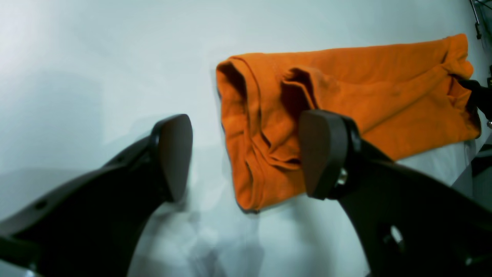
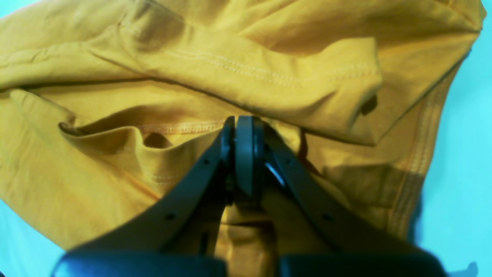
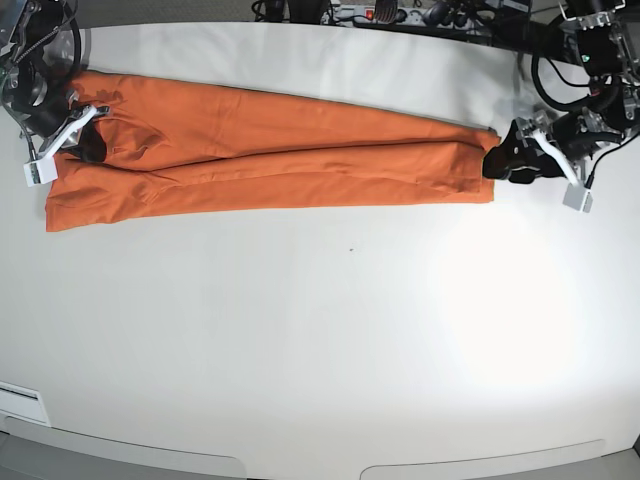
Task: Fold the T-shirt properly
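The T-shirt [image 3: 270,155], already folded into a long narrow strip, lies across the far part of the table [image 3: 330,330], running from 9 o'clock toward 3 o'clock. The right gripper [image 2: 244,127] is pressed closed at that 9 o'clock end, seemingly pinching a fold, though the held cloth is hidden; the left gripper [image 1: 246,154] hangs spread wide and empty at the 3 o'clock end. To fold well, I judge both ends should be gripped at matching corners so the layers stay aligned; wide bare table lies toward 6 o'clock, while cables crowd the 12 o'clock edge.
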